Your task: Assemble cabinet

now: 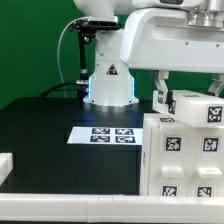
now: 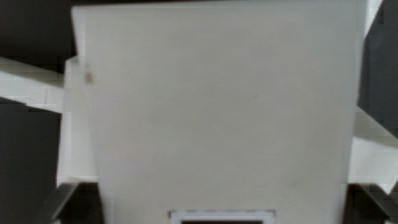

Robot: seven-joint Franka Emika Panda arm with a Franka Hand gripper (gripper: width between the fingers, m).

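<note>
Cabinet (image 1: 185,150) position, as I read it from the remote station: the large white boxy body stands on the black bench (image 1: 50,135), at the exterior view's right of the marker board (image 1: 108,134) and just beside it. Several square black-and-white tags show on its faces. A smaller white tagged part (image 1: 195,107) sits along its upper edge; I cannot tell whether the two are joined or merely touching.

End effector (image 1: 160,96): it hangs directly above the cabinet, at the corner nearest the marker board, beneath the arm's bulky white wrist housing. One dark finger (image 1: 156,92) is visible reaching down to the tagged part. The fingers are clamped on that part.

Wrist view: a broad, flat white panel (image 2: 210,105) fills nearly the whole frame, with black bench showing at its edges. I take it for a face of the smaller tagged part, though the picture is blurred.

Robot base (image 1: 110,82) stands behind the marker board, before a green backdrop (image 1: 30,45). A white rail (image 1: 70,205) runs along the bench edge on the near side of the marker board.
</note>
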